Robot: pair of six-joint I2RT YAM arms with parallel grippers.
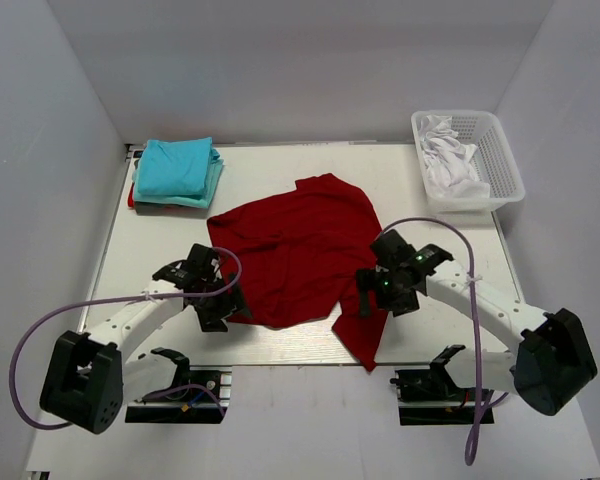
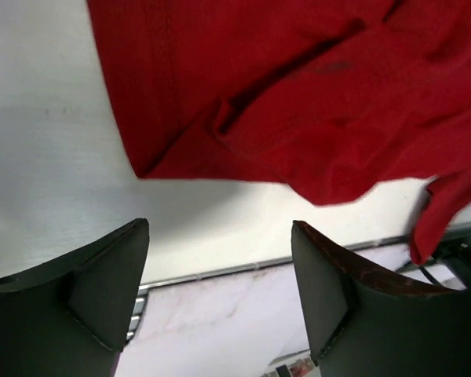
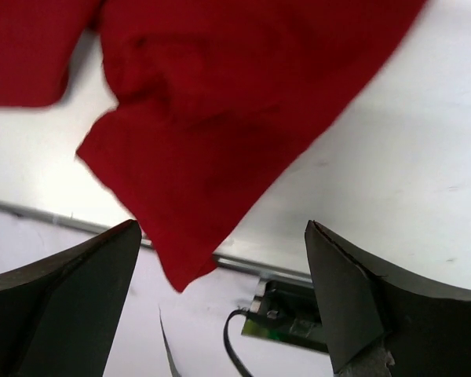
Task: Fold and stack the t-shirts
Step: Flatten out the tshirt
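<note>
A large dark red t-shirt (image 1: 300, 250) lies crumpled in the middle of the table, one corner hanging over the near edge. It fills the top of the left wrist view (image 2: 314, 94) and the right wrist view (image 3: 220, 118). A stack of folded turquoise t-shirts (image 1: 178, 170) sits at the far left. My left gripper (image 1: 225, 305) is open and empty beside the red shirt's left edge (image 2: 220, 259). My right gripper (image 1: 372, 300) is open and empty above the shirt's overhanging corner (image 3: 224, 267).
A white mesh basket (image 1: 500, 170) holding white cloth (image 1: 450, 160) stands at the far right. The table's metal near edge (image 1: 280, 350) runs just below both grippers. Grey walls close in left, right and behind.
</note>
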